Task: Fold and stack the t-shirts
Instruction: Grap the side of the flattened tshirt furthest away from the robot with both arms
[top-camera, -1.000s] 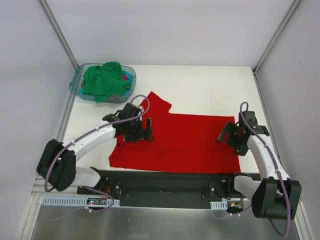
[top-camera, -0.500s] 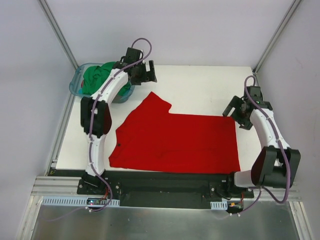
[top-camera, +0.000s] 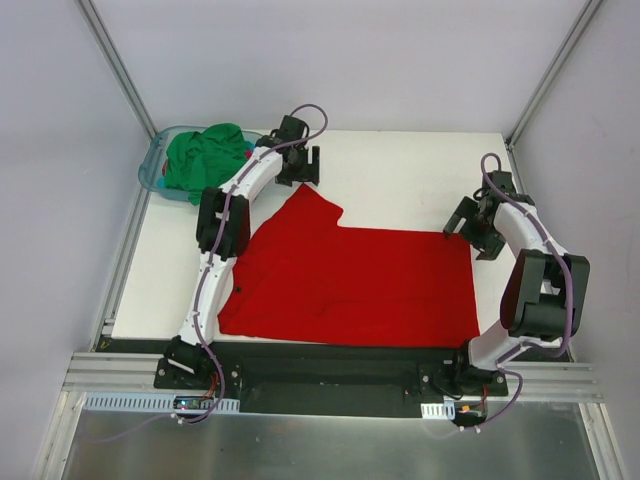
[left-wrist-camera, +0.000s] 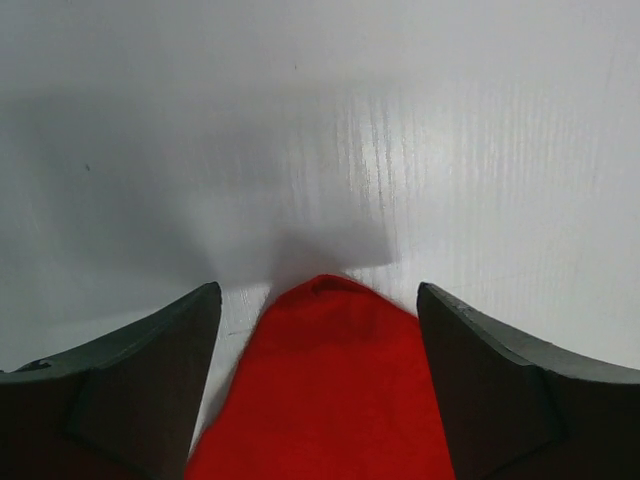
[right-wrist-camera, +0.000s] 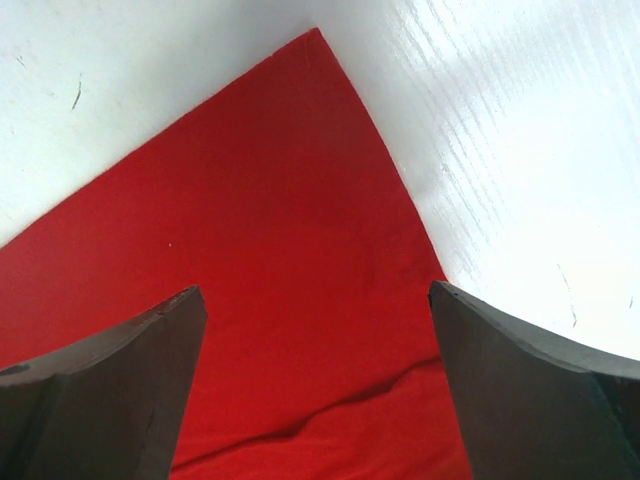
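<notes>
A red t-shirt (top-camera: 350, 280) lies spread flat on the white table. My left gripper (top-camera: 303, 172) is open at the shirt's far pointed tip. In the left wrist view (left-wrist-camera: 320, 292) that red tip (left-wrist-camera: 325, 390) lies between the two dark fingers (left-wrist-camera: 140, 385), not pinched. My right gripper (top-camera: 466, 226) is open over the shirt's far right corner. In the right wrist view (right-wrist-camera: 315, 292) the red cloth (right-wrist-camera: 280, 250) with a low fold fills the gap between the fingers (right-wrist-camera: 530, 380). Green shirts (top-camera: 208, 160) sit bunched in a basket.
A blue plastic basket (top-camera: 155, 172) stands at the far left corner of the table, just left of my left gripper. Metal frame posts rise at the back corners. The black base rail (top-camera: 320, 375) runs along the near edge.
My left arm has swung from over the shirt's left side to the back, then come down at the far tip. My right gripper has moved back to the far right corner.
</notes>
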